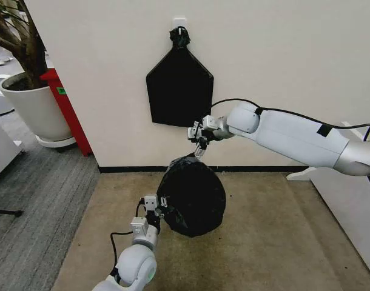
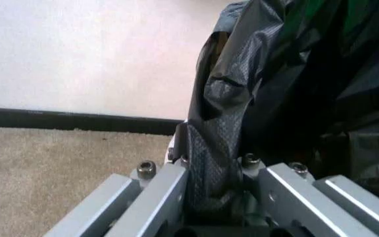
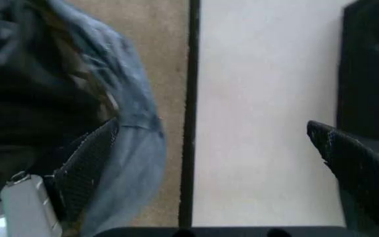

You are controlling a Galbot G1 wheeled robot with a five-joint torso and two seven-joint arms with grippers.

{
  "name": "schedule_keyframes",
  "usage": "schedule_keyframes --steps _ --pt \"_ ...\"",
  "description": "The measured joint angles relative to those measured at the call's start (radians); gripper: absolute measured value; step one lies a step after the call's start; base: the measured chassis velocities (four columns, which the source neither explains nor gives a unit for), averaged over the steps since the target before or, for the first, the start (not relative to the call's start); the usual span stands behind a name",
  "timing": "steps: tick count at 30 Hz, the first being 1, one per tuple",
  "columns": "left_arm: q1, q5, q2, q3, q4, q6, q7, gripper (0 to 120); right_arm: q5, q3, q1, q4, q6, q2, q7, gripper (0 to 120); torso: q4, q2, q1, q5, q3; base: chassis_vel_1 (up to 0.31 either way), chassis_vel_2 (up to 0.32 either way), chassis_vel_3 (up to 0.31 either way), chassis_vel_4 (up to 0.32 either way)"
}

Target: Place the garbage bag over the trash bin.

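Observation:
The glossy black garbage bag [image 1: 192, 197] bulges in a round, rumpled shape on the tan carpet in front of the wall. The trash bin is hidden under it. My left gripper [image 1: 162, 207] is at the bag's near left edge. In the left wrist view it [image 2: 212, 197] is shut on a fold of the garbage bag [image 2: 288, 89]. My right gripper [image 1: 199, 147] hangs over the bag's far top edge. In the right wrist view it [image 3: 216, 158] is open, and the garbage bag [image 3: 38, 94] lies against one finger [image 3: 87, 160].
A flat black bag bundle [image 1: 179, 88] hangs on the wall just behind the right gripper. A large white planter pot [image 1: 33, 112] and a red panel [image 1: 68, 112] stand at the far left. White furniture [image 1: 349, 206] borders the right side.

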Motion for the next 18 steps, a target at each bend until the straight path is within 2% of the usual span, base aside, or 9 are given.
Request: schedule_keyframes --steps 9,18 --pt "0.006 0.037 -0.004 0.005 -0.013 -0.013 0.006 1 -0.019 -0.051 0.005 -0.023 0.016 0.022 -0.017 100 0.0000 0.000 0.000 0.0000 0.000 0.000 0.000 0.000 0.000" --pt "0.022 0.089 -0.003 0.008 -0.032 -0.033 0.023 1 -0.044 -0.049 -0.005 -0.118 0.040 0.071 -0.029 100 0.0000 0.000 0.000 0.0000 0.000 0.000 0.000 0.000 0.000"
